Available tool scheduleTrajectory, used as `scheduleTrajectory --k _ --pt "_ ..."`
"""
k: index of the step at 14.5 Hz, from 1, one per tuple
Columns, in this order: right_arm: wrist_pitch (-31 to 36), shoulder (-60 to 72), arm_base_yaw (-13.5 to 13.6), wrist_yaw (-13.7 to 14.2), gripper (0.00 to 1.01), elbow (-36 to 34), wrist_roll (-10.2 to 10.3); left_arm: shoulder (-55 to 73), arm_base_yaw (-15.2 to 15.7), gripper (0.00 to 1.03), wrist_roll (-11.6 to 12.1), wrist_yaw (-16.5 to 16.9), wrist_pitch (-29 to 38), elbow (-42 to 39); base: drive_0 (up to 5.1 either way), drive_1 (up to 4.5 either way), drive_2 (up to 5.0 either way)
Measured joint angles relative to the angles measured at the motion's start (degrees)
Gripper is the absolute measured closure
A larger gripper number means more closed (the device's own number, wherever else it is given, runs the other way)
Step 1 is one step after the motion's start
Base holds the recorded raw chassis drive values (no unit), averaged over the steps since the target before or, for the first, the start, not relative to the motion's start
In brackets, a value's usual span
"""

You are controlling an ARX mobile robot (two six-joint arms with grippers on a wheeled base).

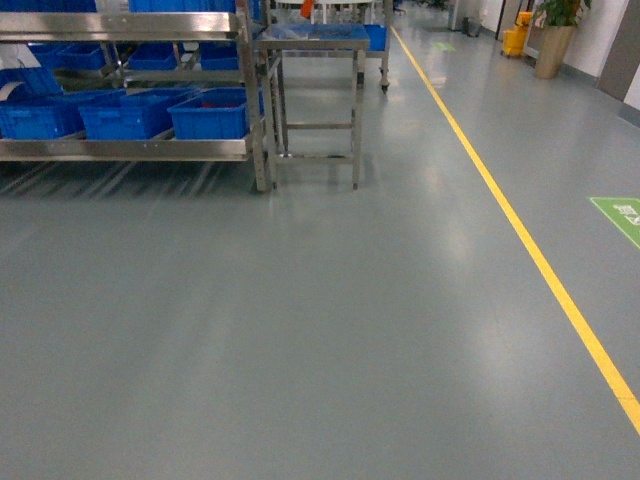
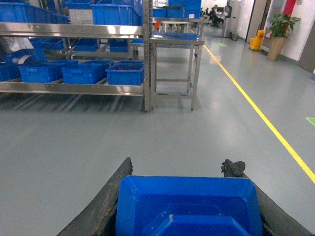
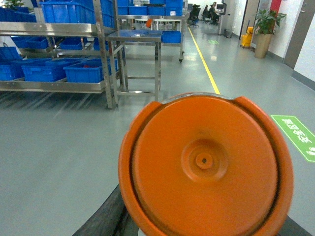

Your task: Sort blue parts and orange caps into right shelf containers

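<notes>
Steel shelving [image 1: 130, 148] stands far left; left hand [image 2: 184, 206] grips blue part [image 2: 187, 204], right hand [image 3: 197, 221] orange cap [image 3: 204, 164].

A steel shelf rack [image 1: 130, 148] stands at the far left on the grey floor [image 1: 300, 330]. Just beside its right end is a small steel table [image 1: 318, 42]. A yellow line [image 1: 520, 230] runs along the floor, with a green floor sign [image 1: 622, 215] to its right. Far back stand a potted plant [image 1: 555, 35] and a yellow mop bucket [image 1: 516, 40].
</notes>
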Motion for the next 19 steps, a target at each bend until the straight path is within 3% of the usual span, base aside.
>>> scheduleTrajectory --k 19 --pt "0.0 0.0 0.0 0.0 0.6 0.0 0.0 0.0 0.0 0.59 0.0 0.0 -0.1 0.0 0.0 4.31 -4.3"
